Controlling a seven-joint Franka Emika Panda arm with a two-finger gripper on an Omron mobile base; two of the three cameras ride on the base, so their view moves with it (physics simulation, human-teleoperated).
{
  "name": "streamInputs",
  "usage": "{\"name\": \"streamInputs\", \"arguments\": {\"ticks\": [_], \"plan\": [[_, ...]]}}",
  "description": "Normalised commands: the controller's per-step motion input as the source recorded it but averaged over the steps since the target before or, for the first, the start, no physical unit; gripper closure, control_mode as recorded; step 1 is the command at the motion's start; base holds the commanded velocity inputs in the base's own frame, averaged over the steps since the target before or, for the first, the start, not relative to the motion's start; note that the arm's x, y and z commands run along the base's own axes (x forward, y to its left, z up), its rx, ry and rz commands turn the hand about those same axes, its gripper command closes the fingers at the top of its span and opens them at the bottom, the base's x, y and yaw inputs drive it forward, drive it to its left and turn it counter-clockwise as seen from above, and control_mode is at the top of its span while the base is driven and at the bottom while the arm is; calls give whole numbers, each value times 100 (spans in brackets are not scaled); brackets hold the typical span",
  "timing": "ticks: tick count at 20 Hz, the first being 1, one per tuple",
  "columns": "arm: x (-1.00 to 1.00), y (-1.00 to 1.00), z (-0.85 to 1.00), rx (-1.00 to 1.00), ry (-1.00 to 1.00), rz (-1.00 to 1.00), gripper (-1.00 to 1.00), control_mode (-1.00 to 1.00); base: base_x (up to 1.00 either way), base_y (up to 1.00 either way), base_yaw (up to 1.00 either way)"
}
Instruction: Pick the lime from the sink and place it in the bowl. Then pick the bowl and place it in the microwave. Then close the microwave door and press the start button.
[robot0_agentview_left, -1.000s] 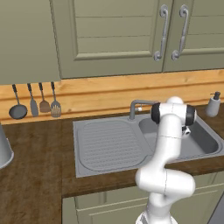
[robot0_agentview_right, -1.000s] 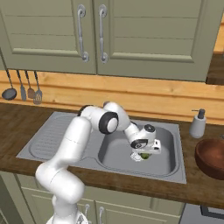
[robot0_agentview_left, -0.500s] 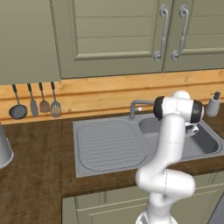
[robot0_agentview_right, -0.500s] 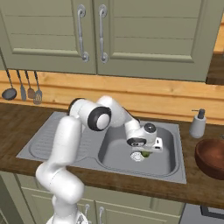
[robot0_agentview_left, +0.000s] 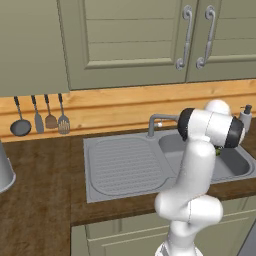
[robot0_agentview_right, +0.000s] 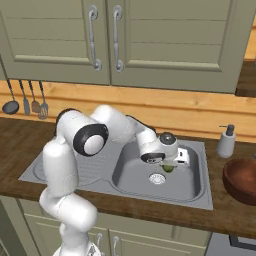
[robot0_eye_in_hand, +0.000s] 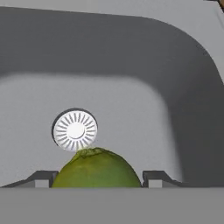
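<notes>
The lime (robot0_eye_in_hand: 95, 169), round and green, sits squeezed between my gripper's (robot0_eye_in_hand: 98, 179) two dark fingertips (robot0_eye_in_hand: 41, 178), so the gripper is shut on it. From the right base view the lime (robot0_agentview_right: 169, 168) hangs under the hand, a little above the floor of the sink (robot0_agentview_right: 131, 171) and just over the drain hole (robot0_agentview_right: 157, 178). The brown bowl (robot0_agentview_right: 242, 180) stands on the counter to the right of the sink, apart from the hand. The microwave and its door are out of view.
A soap dispenser (robot0_agentview_right: 226, 142) stands behind the sink's right corner. The curved faucet (robot0_agentview_left: 157, 121) rises at the back of the basin, and the ribbed drainboard (robot0_agentview_left: 125, 165) lies to its left. Kitchen utensils (robot0_agentview_left: 40, 117) hang on the wall; cabinets are overhead.
The hand has risen off the basin floor with the lime in its fingers and drifted slightly right. The arm's elbow has swung round.
</notes>
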Motion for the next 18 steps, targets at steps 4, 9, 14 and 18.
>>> {"name": "streamInputs", "arguments": {"ticks": [4,9,14,18], "plan": [[-46,-54,100,-6,-12,-10,100,-100,0,0,0],[-37,-70,95,-3,-6,-16,100,-100,0,0,0],[-46,-66,51,0,-2,-22,100,-100,0,0,0],[-20,-84,41,0,0,-29,100,-100,0,0,0]]}}
